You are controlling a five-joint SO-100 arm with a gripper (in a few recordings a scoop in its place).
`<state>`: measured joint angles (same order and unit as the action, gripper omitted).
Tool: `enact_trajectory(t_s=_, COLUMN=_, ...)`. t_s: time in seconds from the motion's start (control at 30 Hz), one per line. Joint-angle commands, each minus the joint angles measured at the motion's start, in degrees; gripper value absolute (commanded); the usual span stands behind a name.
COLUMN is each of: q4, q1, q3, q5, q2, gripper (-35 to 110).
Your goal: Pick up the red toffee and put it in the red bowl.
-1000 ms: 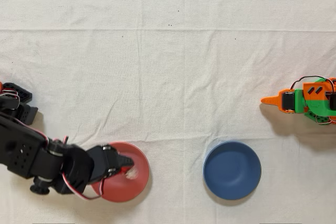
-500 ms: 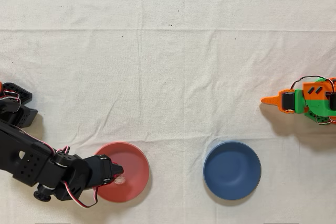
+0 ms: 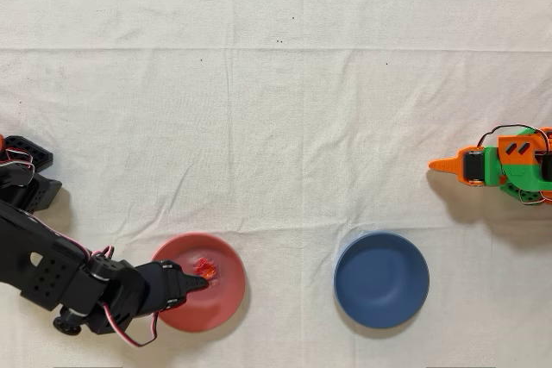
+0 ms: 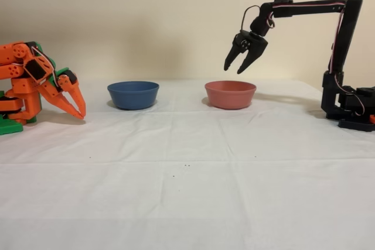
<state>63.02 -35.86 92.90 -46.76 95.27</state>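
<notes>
I see small shiny red foil toffee (image 3: 204, 267) lying inside matte coral-red plastic bowl (image 3: 226, 299); black gripper (image 4: 239, 66) hangs above w/ jaws spread, empty.

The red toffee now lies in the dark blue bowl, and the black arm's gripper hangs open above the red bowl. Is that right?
Not quite. The red toffee lies in the red bowl, not the dark blue bowl, as the overhead view shows. The rest holds: in the fixed view the gripper hangs open above the red bowl.
</notes>
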Motion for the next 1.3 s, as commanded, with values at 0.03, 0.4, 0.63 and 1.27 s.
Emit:
enact_trajectory(t_s=0.03, q4=0.9, q1=-0.8, q3=-1.8, q5=-1.1, q2=4.0, gripper=30)
enact_trajectory(t_s=0.4, q4=1.4, q1=-1.7, q3=-3.7, q5=-0.8, q2=3.8, gripper=15)
enact_trajectory(t_s=0.63, q4=2.2, q1=-0.4, q3=-7.2, q5=5.4, q2=6.2, gripper=1)
enact_trajectory(t_s=1.27, q4=-23.4, q1=20.2, q3=19.8, q5=38.6, q2=35.9, gripper=1)
